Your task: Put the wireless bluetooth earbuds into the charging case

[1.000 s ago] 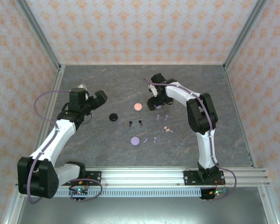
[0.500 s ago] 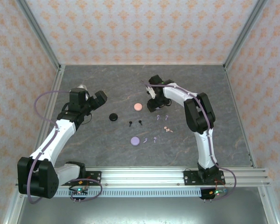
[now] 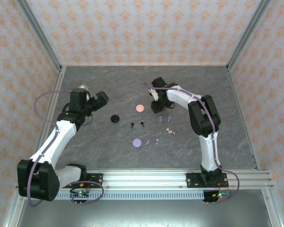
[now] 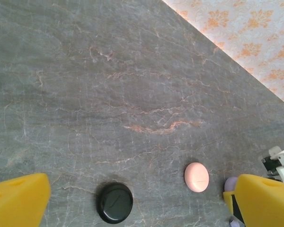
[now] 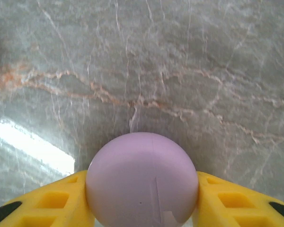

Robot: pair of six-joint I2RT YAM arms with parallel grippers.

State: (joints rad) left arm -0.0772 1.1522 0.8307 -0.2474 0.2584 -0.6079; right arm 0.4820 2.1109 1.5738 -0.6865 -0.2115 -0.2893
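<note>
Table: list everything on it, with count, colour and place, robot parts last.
Black case: one, black, left of centre.
Pink case: one, pink, centre, toward the back.
Lilac cases: two, lilac; one at the front, one held by the right claw.
Black earbuds: two, black, right of the black case.
Lilac earbuds: four, lilac; one pair near the right claw, one pair beside the front lilac case.
Pink earbuds: two, pink, right of centre.
Table: one, grey marbled.
Left claw: one, yellow fingers, open, empty, at left.
Right claw: one, yellow fingers, closed on a lilac case.
</note>
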